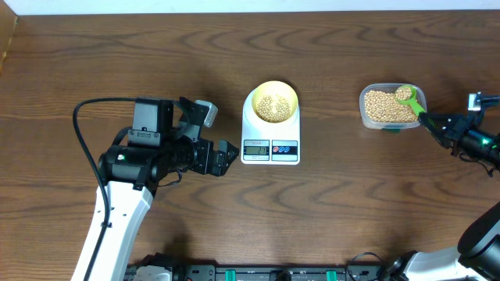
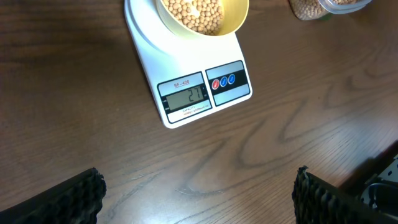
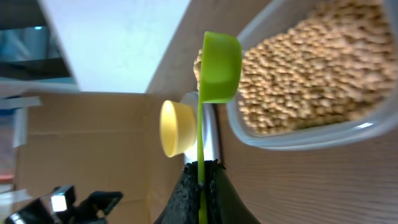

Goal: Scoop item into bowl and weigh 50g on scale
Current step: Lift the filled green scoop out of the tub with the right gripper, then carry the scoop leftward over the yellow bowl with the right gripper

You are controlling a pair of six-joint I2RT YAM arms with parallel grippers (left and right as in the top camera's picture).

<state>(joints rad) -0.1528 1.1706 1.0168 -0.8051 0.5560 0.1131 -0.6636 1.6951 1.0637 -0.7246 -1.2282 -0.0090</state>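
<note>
The pale yellow bowl (image 1: 273, 101) sits on the white scale (image 1: 270, 148) at the table's middle and holds tan beans (image 1: 273, 107). In the left wrist view the scale (image 2: 186, 68) display reads about 27. A clear tub (image 1: 387, 108) of beans stands to the right. My right gripper (image 1: 436, 123) is shut on the handle of a green scoop (image 1: 408, 96), whose cup, filled with beans, is over the tub; it also shows in the right wrist view (image 3: 219, 65). My left gripper (image 1: 228, 158) is open and empty, just left of the scale.
The bowl (image 3: 175, 129) and tub (image 3: 311, 81) both show in the right wrist view. A cardboard edge (image 1: 6, 39) stands at the far left of the table. Bare wood lies in front of the scale.
</note>
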